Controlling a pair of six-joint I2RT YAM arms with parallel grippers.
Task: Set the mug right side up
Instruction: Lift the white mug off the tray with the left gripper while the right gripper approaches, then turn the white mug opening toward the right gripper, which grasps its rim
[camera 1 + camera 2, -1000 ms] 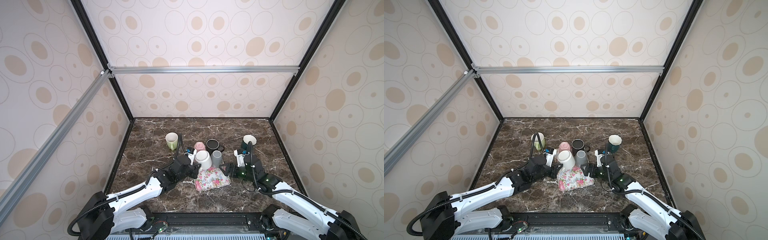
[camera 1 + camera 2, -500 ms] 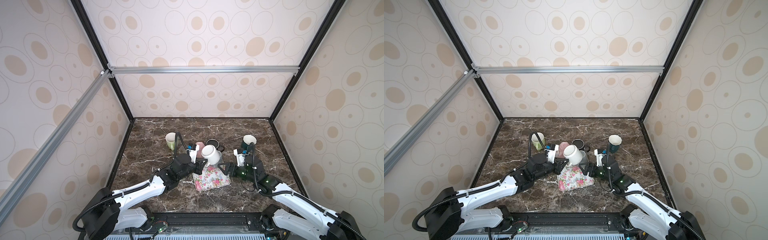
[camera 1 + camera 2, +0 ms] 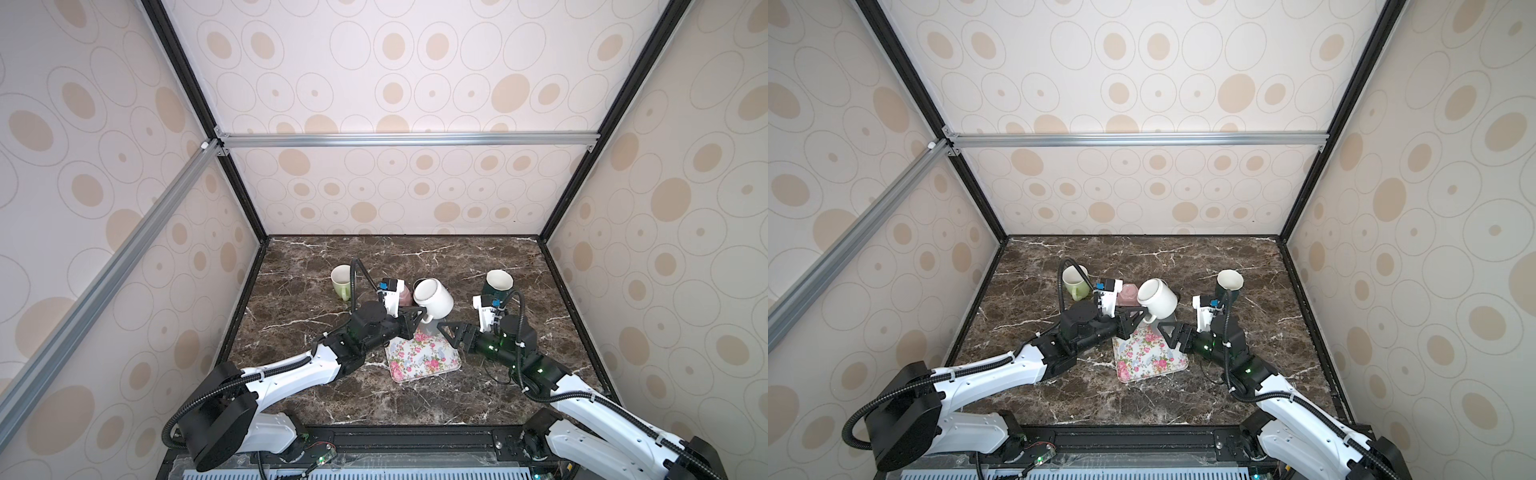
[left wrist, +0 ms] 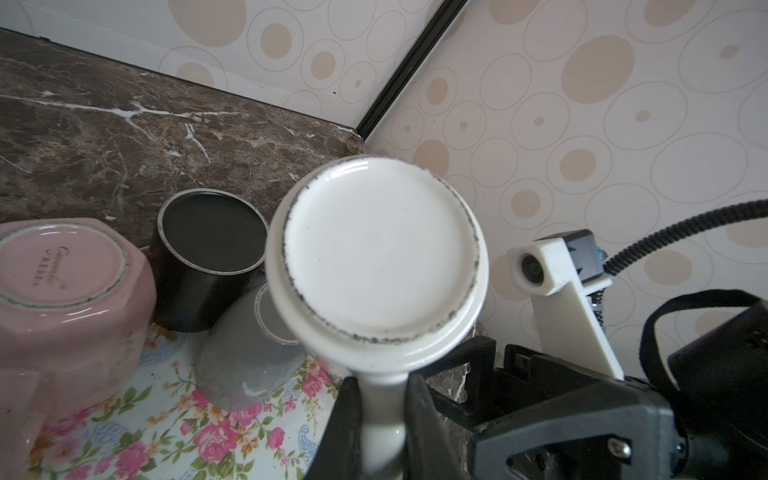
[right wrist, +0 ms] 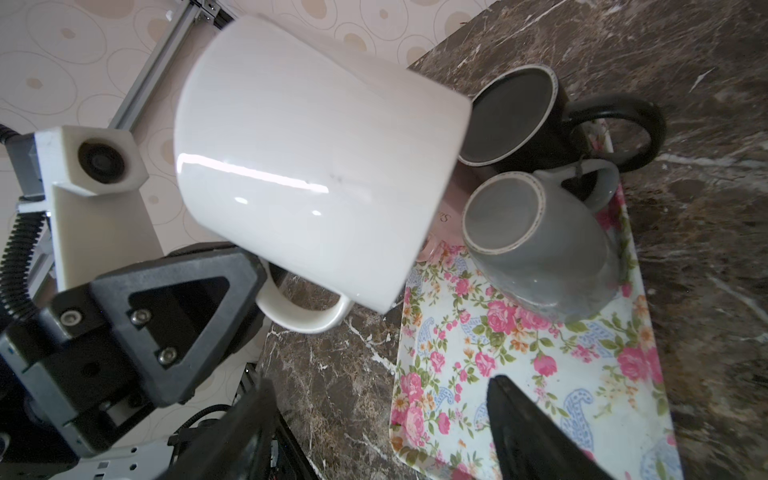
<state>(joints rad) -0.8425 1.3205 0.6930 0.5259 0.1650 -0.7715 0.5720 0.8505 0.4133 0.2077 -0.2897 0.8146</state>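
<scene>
Left tool (image 4: 382, 399) pinches the white mug (image 3: 433, 298) by its handle, holding it tilted in the air above the floral tray's (image 3: 419, 359) far edge, likely to roll it mouth-up clear of the other mugs (image 5: 536, 245). Right tool (image 5: 382, 382) gapes wide by the tray. Both top views show the mug's base, as does the left wrist view.

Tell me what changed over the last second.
The left pincer, shut on the white mug's handle, lifted it and tipped it from upside down to roughly on its side, mouth to the right. The right pincer stayed open beside the floral tray. The grey mug, pink mug and black mug look unmoved.
</scene>
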